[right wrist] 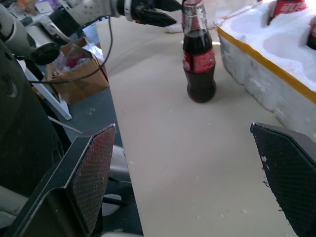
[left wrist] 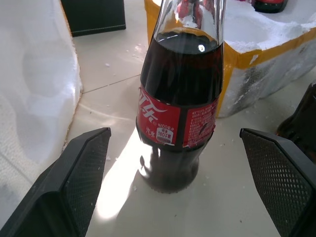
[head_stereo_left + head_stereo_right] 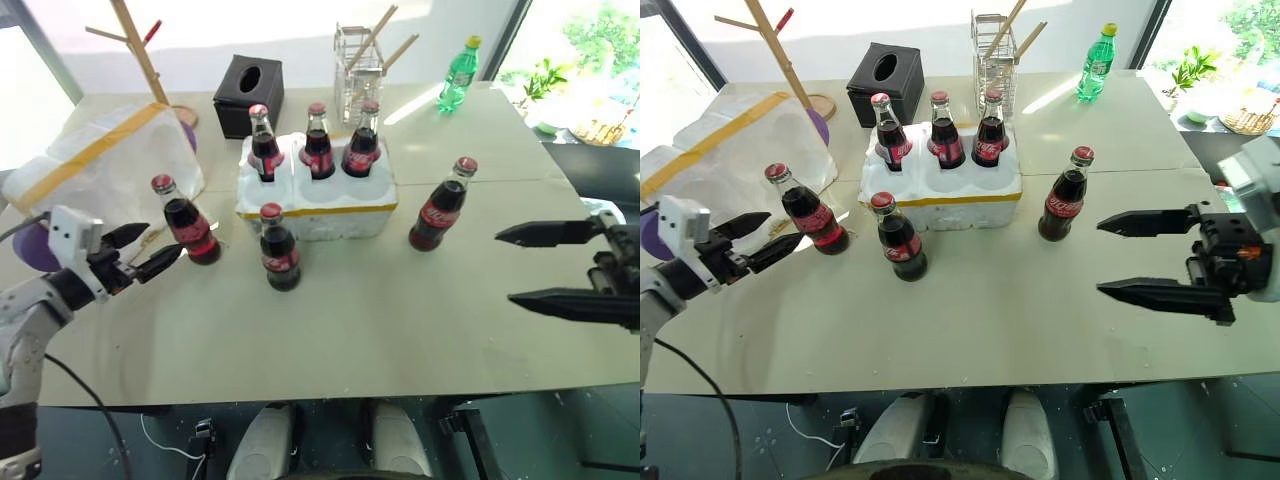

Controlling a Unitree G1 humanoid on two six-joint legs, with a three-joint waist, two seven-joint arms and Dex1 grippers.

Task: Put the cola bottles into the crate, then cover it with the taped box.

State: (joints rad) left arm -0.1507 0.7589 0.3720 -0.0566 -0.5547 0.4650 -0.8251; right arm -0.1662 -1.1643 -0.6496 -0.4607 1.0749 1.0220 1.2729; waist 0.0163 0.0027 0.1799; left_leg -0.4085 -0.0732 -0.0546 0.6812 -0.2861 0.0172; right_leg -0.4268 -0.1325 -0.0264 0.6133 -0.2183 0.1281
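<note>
Crate: low white foam tray with a yellow tape line, mid-table; three cola bottles stand in its far row, the near holes hold nothing.
Loose bottles: three stand on the table. One is left of the crate, one just before its front wall, one off its right end.
Taped box: white foam with a wide yellow band, at the left of the table, close behind the leftmost bottle.
Left gripper: fingers spread apart, holding nothing, tips just short of the leftmost bottle; in the left wrist view that bottle stands between the two fingers, seemingly untouched.
Right gripper: fingers wide apart, holding nothing, over the right side of the table, pointing across toward the bottles and well apart from them.
Behind the crate: black tissue box, clear wire holder with wooden sticks, wooden rack, green plastic soda bottle at the far right.
In the way: the taped box crowds the leftmost bottle's far side.
</note>
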